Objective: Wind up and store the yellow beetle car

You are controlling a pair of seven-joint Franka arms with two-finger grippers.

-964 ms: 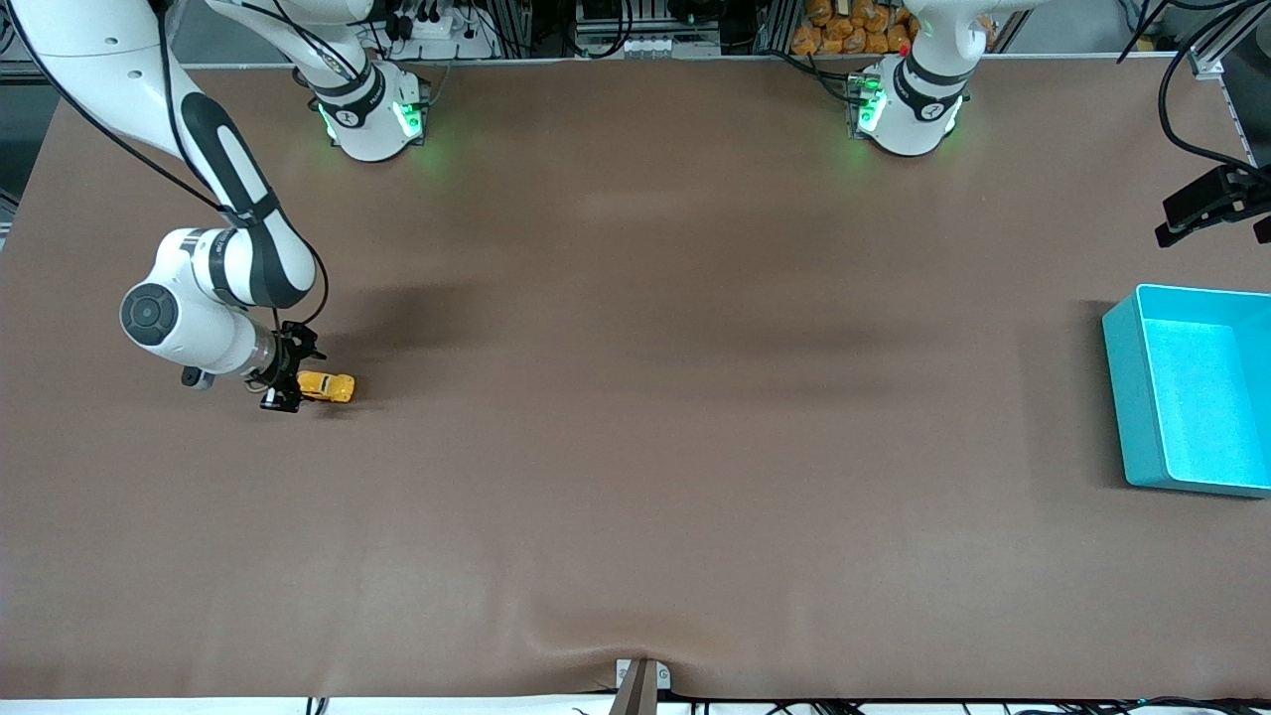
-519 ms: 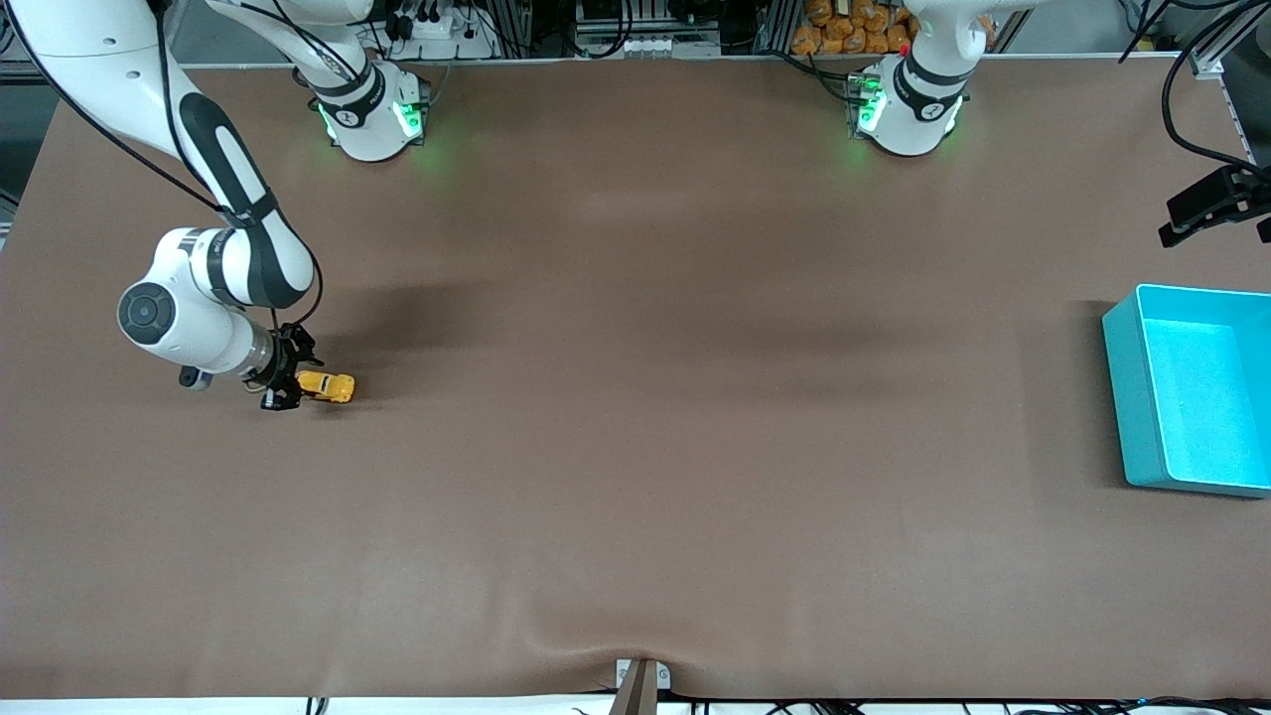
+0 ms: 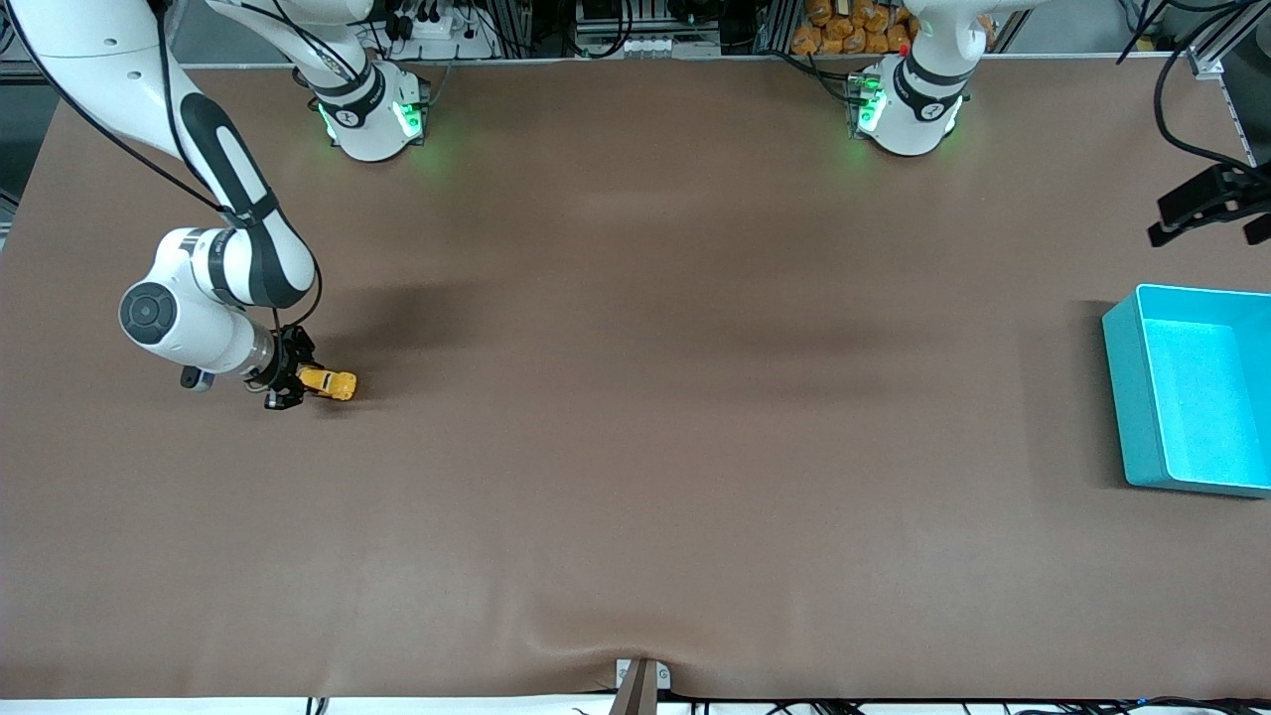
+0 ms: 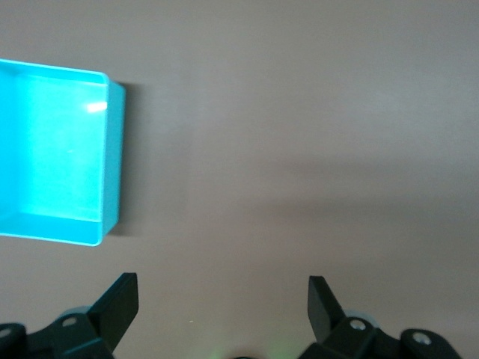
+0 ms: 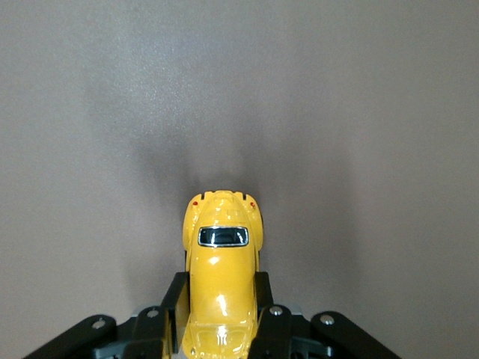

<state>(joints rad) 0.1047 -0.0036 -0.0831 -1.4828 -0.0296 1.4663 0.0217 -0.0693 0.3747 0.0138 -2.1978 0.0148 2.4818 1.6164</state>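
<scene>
The yellow beetle car (image 3: 333, 383) is low at the table surface near the right arm's end of the table. My right gripper (image 3: 296, 382) is shut on it. In the right wrist view the car (image 5: 221, 254) sits lengthwise between the black fingers (image 5: 177, 298), its rounded end sticking out past them. I cannot tell whether its wheels touch the mat. My left gripper (image 3: 1206, 207) hangs open and empty in the air at the left arm's end of the table, near the teal bin (image 3: 1120, 348). The left wrist view shows its fingers (image 4: 120, 299) wide apart over bare mat beside the bin (image 4: 112, 164).
The teal bin is empty. The brown mat (image 3: 635, 397) covers the whole table. A small metal bracket (image 3: 640, 680) sits at the table edge nearest the camera. Cables and boxes lie past the edge where the arm bases stand.
The right gripper's fingers have drawn in on the car, which has shifted only slightly. The left gripper has moved a little.
</scene>
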